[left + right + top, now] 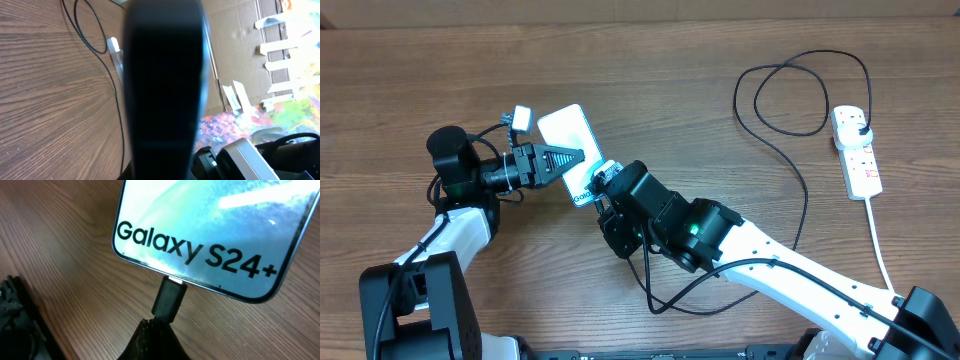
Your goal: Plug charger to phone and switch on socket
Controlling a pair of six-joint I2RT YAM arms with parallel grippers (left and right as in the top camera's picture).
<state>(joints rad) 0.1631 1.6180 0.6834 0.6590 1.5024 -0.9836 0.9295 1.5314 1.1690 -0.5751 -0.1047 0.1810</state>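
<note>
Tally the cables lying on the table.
2. The charger loops from the socket round to the phone, partly hidden under the right arm; the white cord trails from the socket's near end.

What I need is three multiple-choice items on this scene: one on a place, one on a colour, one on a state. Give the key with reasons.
1. Where on the table does the socket lie?
A. on the right side
B. on the far left side
C. at the middle of the near edge

2. What colour is the cable of the charger?
A. white
B. black
C. red

3. Where is the charger's connector tip?
A. loose on the table
B. at the bottom edge of the phone, held by the right gripper
C. in the socket

Key:
1 A: the overhead view shows it on the right, apart from both arms.
2 B: the thin cable looping from the socket is black.
3 B: the right wrist view shows the tip at the phone's bottom-edge port, with a silver end showing.
</note>
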